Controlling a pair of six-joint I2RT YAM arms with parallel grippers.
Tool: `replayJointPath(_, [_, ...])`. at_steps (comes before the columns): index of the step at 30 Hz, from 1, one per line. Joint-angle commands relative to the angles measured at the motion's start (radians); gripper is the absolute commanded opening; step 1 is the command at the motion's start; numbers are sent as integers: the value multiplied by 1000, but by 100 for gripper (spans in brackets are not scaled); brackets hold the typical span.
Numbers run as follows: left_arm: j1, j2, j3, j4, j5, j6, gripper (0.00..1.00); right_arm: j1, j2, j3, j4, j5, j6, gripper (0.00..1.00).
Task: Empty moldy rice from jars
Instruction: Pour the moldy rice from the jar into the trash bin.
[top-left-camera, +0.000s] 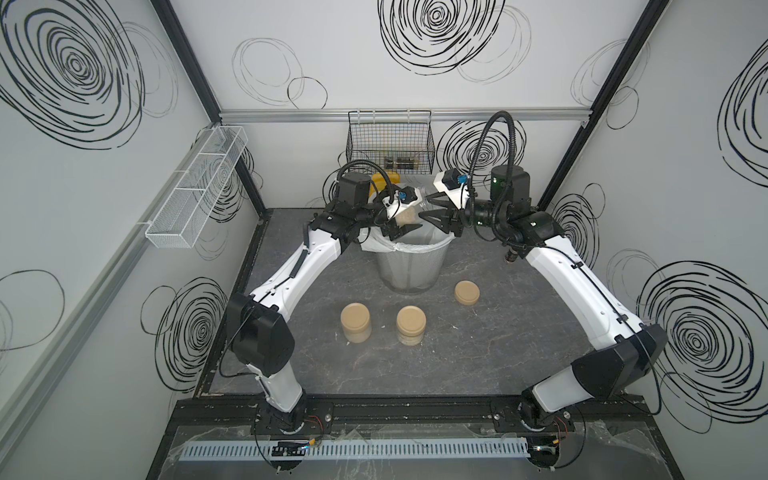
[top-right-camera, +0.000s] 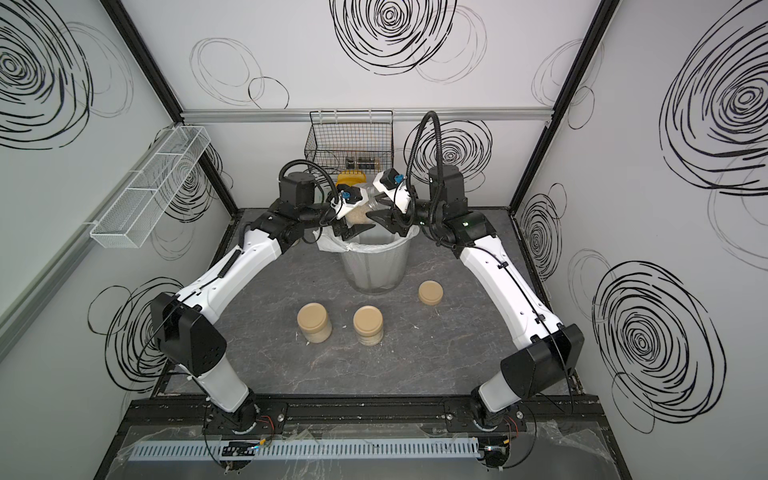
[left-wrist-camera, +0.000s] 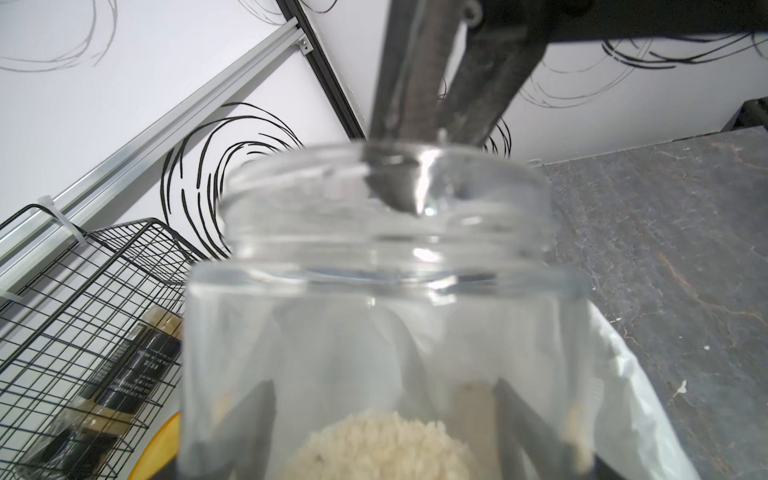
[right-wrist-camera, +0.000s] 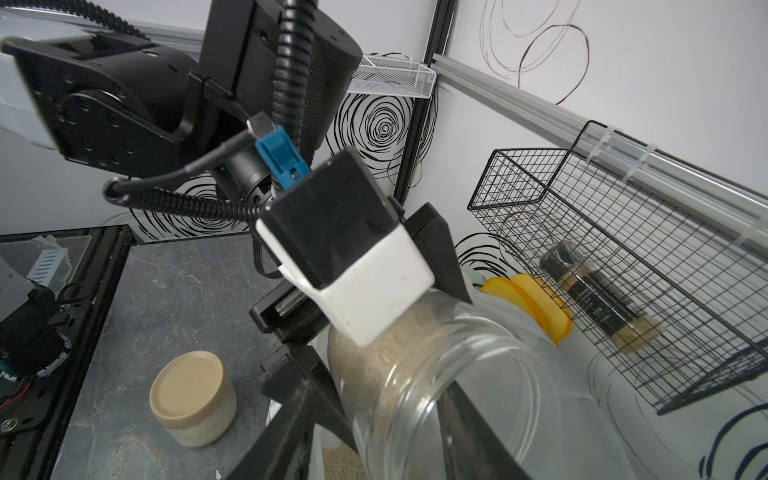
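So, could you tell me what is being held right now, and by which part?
The left gripper holds the open jar by its lower body; the right gripper has its jaws flanking the mouth, grip unclear.

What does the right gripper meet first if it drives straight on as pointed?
Most likely the open jar that the left gripper holds tilted over the mesh bin. The right gripper points at its mouth, jaws apart beside the rim; contact is unclear.
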Motion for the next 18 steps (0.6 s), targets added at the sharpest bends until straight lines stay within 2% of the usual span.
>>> replayJointPath(1, [-27,-47,71,54,-32,76,50,7,18,29,-28,-15,-25,48])
replayJointPath(8, [-52,-48,99,53,-64,115,50,8,36,34,-30,-44,-21,43])
replayJointPath(11, [-62,-54,97,61,-84,134,52,8,43,37,-28,-51,-16,36])
replayJointPath(16, [-65,-67,70,88,-100,139,65,8,49,42,-27,-73,-9,19])
replayJointPath(18, [-65,-79,41,121,-106,134,77,8,51,40,-24,-81,-8,11])
